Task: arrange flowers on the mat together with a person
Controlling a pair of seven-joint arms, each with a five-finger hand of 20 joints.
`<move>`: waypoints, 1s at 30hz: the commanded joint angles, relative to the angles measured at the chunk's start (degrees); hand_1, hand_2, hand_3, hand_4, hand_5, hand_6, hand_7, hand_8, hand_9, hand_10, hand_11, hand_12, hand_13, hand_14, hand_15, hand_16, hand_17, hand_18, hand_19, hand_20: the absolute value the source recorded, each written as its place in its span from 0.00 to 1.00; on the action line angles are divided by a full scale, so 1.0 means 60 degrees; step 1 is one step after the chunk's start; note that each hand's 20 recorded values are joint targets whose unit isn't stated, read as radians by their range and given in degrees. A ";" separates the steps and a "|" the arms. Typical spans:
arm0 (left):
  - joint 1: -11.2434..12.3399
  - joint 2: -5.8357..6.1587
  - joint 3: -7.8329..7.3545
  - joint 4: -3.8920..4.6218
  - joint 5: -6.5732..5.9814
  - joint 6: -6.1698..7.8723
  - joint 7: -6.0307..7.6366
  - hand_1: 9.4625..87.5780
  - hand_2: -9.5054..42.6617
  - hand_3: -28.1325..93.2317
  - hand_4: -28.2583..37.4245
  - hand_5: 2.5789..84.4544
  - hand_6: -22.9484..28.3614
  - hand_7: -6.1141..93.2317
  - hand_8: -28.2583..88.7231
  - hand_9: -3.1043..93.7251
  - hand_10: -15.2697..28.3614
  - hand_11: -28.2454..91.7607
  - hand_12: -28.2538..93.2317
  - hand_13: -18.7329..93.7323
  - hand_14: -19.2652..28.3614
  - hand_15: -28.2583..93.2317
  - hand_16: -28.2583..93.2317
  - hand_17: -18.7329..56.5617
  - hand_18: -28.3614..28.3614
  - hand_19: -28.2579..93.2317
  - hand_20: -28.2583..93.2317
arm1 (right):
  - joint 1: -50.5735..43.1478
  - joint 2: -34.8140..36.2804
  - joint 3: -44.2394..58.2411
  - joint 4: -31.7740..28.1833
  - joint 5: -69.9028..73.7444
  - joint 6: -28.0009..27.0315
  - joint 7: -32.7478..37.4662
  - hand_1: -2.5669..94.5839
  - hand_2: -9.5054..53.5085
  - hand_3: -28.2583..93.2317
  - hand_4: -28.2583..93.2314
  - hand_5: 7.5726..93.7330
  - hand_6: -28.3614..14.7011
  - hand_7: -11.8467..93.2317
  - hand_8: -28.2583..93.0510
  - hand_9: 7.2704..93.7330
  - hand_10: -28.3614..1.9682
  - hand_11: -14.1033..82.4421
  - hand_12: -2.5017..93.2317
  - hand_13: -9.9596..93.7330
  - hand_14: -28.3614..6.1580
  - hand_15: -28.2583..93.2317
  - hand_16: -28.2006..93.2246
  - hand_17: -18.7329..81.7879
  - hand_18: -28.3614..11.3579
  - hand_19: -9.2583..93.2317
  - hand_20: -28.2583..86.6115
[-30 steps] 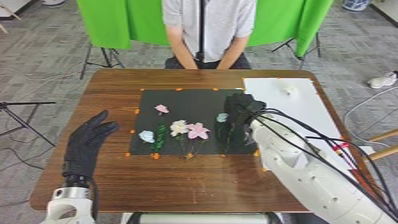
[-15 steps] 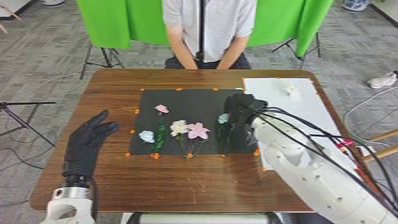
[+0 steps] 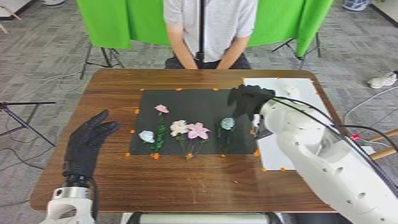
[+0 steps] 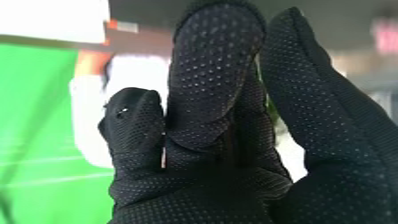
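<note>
In the head view, the brown wooden table has broad bare wood between the dark mat and its near edge, and a strip at its left. Orange tabs mark the mat's rim; the white rectangular sheet adjoins its right side. On the mat stand out, from left to right, a pale blue-white flower, a small pink flower set farther off, a cream flower, a larger pink flower just beside it, and a pale blue flower near the right edge. Dark mat surface runs between them and the far edge. The right arm slants in from the lower right, its black-gloved right hand over the mat-sheet border, beyond the pale blue flower. The black-gloved left hand is left of the mat, fingers extended toward the far side.

In the right wrist view, the right hand has its fingers loosely extended and apart from the thumb.
</note>
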 commanded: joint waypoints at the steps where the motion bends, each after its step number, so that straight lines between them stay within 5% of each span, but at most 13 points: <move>1: -0.0019 -0.0079 0.0028 0.0064 0.0028 -0.0140 -0.0023 0.16 0.15 0.80 0.10 0.57 0.50 0.19 0.20 0.56 0.70 0.41 0.37 0.51 0.80 0.44 0.27 0.34 0.74 0.30 0.39 | -0.1887 -0.0429 0.3136 -0.1413 0.3652 0.4266 -0.0594 0.47 0.00 0.78 0.06 0.59 0.69 0.25 0.15 0.67 0.54 0.24 0.14 1.00 0.82 0.60 0.41 0.75 0.39 1.00 0.53; 3: -0.0010 -0.0080 0.0019 0.0046 0.0017 -0.0124 -0.0006 0.16 0.15 0.80 0.10 0.57 0.50 0.19 0.20 0.56 0.70 0.41 0.37 0.51 0.80 0.44 0.26 0.34 0.74 0.30 0.39 | -0.2810 -0.0972 0.4177 -0.1565 0.4984 0.4957 -0.1976 0.43 0.02 0.78 0.07 0.61 0.68 0.25 0.16 0.68 0.54 0.24 0.15 0.99 0.77 0.56 0.42 0.73 0.38 0.97 0.51; 6: 0.0039 -0.0063 -0.0003 0.0009 0.0022 -0.0106 -0.0011 0.16 0.15 0.80 0.10 0.57 0.50 0.18 0.20 0.56 0.70 0.41 0.37 0.51 0.80 0.44 0.27 0.34 0.74 0.30 0.39 | -0.4013 -0.2520 0.6137 -0.2041 0.6811 0.3203 -0.3007 0.35 0.13 0.76 0.09 0.62 0.68 0.25 0.16 0.69 0.51 0.24 0.17 0.88 0.61 0.48 0.41 0.63 0.36 0.83 0.51; 9: 0.0073 -0.0024 0.0029 -0.0026 0.0032 -0.0171 -0.0080 0.16 0.15 0.80 0.10 0.57 0.50 0.18 0.20 0.56 0.70 0.41 0.37 0.51 0.80 0.44 0.26 0.34 0.74 0.30 0.39 | -0.4947 -0.3468 0.7077 -0.2076 0.9781 0.2123 -0.3599 0.28 0.15 0.79 0.09 0.61 0.66 0.25 0.16 0.64 0.45 0.23 0.16 0.62 0.42 0.37 0.39 0.47 0.33 0.50 0.51; 11: -0.0008 0.0077 0.0102 -0.0005 0.0115 -0.0252 -0.0109 0.16 0.15 0.80 0.10 0.57 0.50 0.18 0.20 0.56 0.70 0.41 0.37 0.51 0.80 0.44 0.26 0.34 0.74 0.30 0.39 | -0.5714 -0.3886 0.7212 -0.1977 1.1532 0.1905 -0.4309 0.23 0.15 0.80 0.10 0.57 0.66 0.23 0.16 0.57 0.44 0.22 0.15 0.53 0.40 0.34 0.37 0.42 0.33 0.34 0.52; 15: -0.0085 0.0031 0.0205 -0.0007 0.0220 -0.0320 -0.0092 0.16 0.15 0.80 0.10 0.57 0.50 0.19 0.20 0.56 0.70 0.41 0.37 0.51 0.80 0.44 0.26 0.34 0.73 0.29 0.39 | -0.7333 -0.4189 0.6643 -0.1956 1.2904 0.3314 -0.5338 0.12 0.18 0.83 0.09 0.43 0.68 0.19 0.17 0.42 0.47 0.19 0.13 0.39 0.47 0.30 0.31 0.37 0.35 0.16 0.47; 20: -0.0124 0.0026 0.0273 -0.0020 0.0346 -0.0484 -0.0161 0.16 0.15 0.80 0.11 0.57 0.50 0.18 0.20 0.56 0.70 0.41 0.37 0.51 0.80 0.43 0.26 0.34 0.72 0.29 0.38 | -0.8758 -0.4686 0.6653 -0.2019 1.2502 0.3765 -0.5470 0.05 0.19 0.86 0.07 0.31 0.69 0.17 0.17 0.31 0.50 0.17 0.10 0.31 0.58 0.27 0.26 0.33 0.38 0.10 0.44; 30: -0.0172 0.0070 0.0319 -0.0003 0.0335 -0.0545 -0.0215 0.16 0.15 0.80 0.11 0.57 0.50 0.18 0.20 0.56 0.70 0.41 0.37 0.51 0.80 0.43 0.26 0.34 0.72 0.28 0.38 | -0.9102 -0.4518 0.6576 -0.2010 1.2302 0.4371 -0.5415 0.02 0.19 0.87 0.06 0.29 0.70 0.18 0.17 0.30 0.54 0.17 0.10 0.31 0.61 0.28 0.23 0.33 0.39 0.10 0.43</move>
